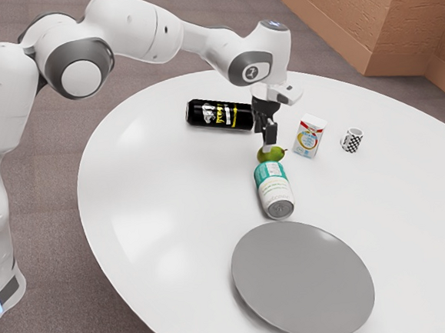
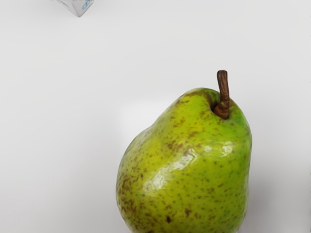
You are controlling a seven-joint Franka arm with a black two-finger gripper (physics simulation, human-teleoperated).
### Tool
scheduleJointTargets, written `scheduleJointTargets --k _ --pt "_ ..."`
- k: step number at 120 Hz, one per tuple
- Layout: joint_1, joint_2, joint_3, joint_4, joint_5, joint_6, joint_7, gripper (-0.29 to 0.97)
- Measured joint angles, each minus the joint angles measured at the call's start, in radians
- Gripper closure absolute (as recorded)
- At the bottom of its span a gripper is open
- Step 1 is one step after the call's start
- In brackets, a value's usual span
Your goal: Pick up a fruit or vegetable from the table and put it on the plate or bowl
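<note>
Plate (image 1: 302, 280): grey, round, flat, at the table's near edge, nothing on it.

Table (image 1: 155, 195): white, round, bearing all items listed.

Arm: white, reaching in from the exterior view's left. Its black gripper (image 1: 267, 141) points straight down just over the pear. How far the jaws stand apart, and whether they have hold of anything, cannot be told.

Black can (image 1: 220, 115): on its side, yellow lettering, behind the gripper.

Teal can (image 1: 274, 187): on its side, white-labelled, between pear and plate.

Carton (image 1: 310, 135): small, white with blue and yellow print, upright, near the pear toward the exterior view's right.

Pear (image 1: 269, 154): on the table directly below the gripper, just beside the teal can's far end, well apart from the plate. In the wrist view the pear (image 2: 187, 170) shows yellow-green, glossy skin, brown freckles and russet patches, and a short, crooked brown stem (image 2: 223, 92).

Cup (image 1: 351, 139): tiny, black-and-white checked, beyond the carton.
</note>
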Motion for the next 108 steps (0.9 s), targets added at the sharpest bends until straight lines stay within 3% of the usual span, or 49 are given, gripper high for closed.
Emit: scheduleJointTargets --k 108 --pt "0.006 0.063 -0.019 0.028 -0.006 0.04 0.004 0.0"
